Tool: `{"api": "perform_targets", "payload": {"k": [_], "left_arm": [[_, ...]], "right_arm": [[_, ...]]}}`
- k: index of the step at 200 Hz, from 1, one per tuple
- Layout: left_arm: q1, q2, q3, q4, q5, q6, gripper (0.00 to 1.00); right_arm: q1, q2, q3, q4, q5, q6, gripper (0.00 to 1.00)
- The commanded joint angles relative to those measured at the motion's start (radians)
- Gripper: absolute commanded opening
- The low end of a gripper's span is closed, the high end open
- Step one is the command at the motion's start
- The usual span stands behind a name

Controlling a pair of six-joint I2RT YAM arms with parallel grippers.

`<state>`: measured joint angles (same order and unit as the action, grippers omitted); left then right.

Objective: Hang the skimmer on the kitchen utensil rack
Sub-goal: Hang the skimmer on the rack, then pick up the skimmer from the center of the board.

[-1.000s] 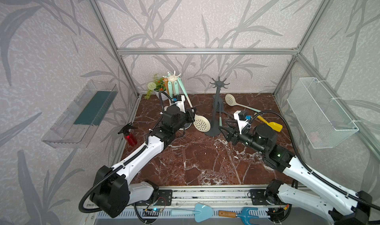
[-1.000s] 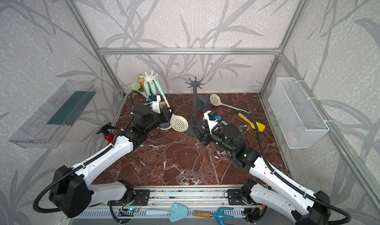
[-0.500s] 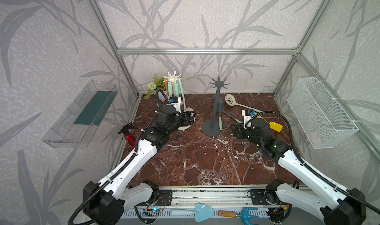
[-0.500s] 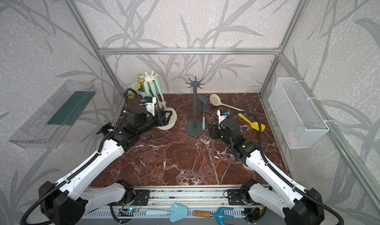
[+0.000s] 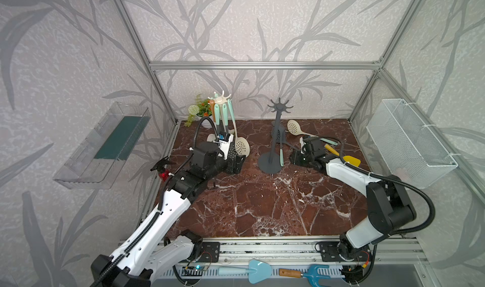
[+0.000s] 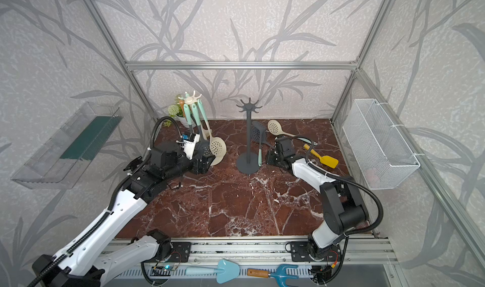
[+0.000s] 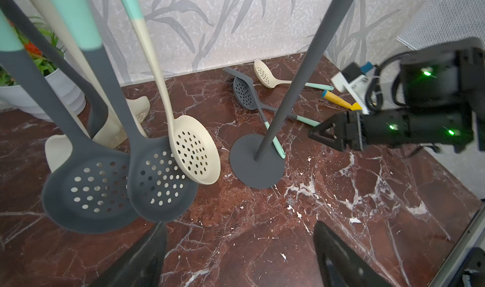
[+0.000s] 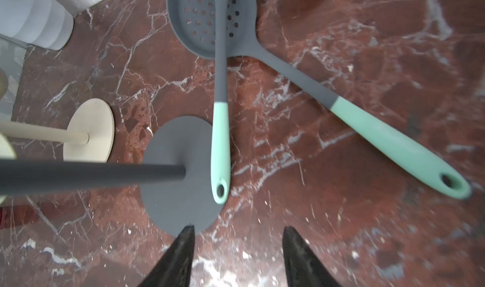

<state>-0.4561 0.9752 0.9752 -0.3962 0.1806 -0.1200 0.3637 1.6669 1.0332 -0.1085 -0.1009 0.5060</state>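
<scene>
A cream skimmer (image 5: pixel 241 145) (image 6: pixel 217 148) (image 7: pixel 195 152) hangs by its mint handle from the cream utensil rack (image 5: pixel 220 99) (image 6: pixel 190 98) at the back left, beside several grey utensils. My left gripper (image 5: pixel 236 163) (image 6: pixel 203 165) (image 7: pixel 241 235) stands open just in front of it, holding nothing. The grey rack (image 5: pixel 275 141) (image 6: pixel 248 131) (image 7: pixel 288 89) (image 8: pixel 178 194) stands mid-table with bare hooks. Two grey skimmers (image 7: pixel 244 91) (image 8: pixel 210 18) lie by its base, one handle resting on it. My right gripper (image 5: pixel 295 159) (image 6: pixel 270 158) (image 8: pixel 238 235) is open and empty, right of that base.
Another cream skimmer (image 5: pixel 292 127) (image 7: pixel 263 73) and a yellow spatula (image 5: pixel 349 159) lie at the back right. A wire basket (image 5: pixel 409 141) hangs on the right wall, a clear shelf (image 5: pixel 105 146) on the left. A plant pot (image 5: pixel 199 112) and a red spray bottle (image 5: pixel 164 171) stand at the left edge.
My left gripper carried the cream skimmer back-left to the cream rack and opened; the skimmer now hangs free. My right arm folded back while its gripper came down low beside the grey rack's base.
</scene>
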Motion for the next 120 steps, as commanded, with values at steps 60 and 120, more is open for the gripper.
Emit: {"api": "perform_targets", "payload": {"k": [60,120], "left_arm": [[0.008,-0.077,-0.065,0.027,0.07,0.092,0.86],[0.041,-0.076,-0.063,0.037,0.112,0.07,0.86]], "right_arm": [[0.033,0.425,0.454,-0.125,0.035,-0.013,0.53],[0.051,0.566,0.61,-0.272,0.145,0.031,0.43]]}}
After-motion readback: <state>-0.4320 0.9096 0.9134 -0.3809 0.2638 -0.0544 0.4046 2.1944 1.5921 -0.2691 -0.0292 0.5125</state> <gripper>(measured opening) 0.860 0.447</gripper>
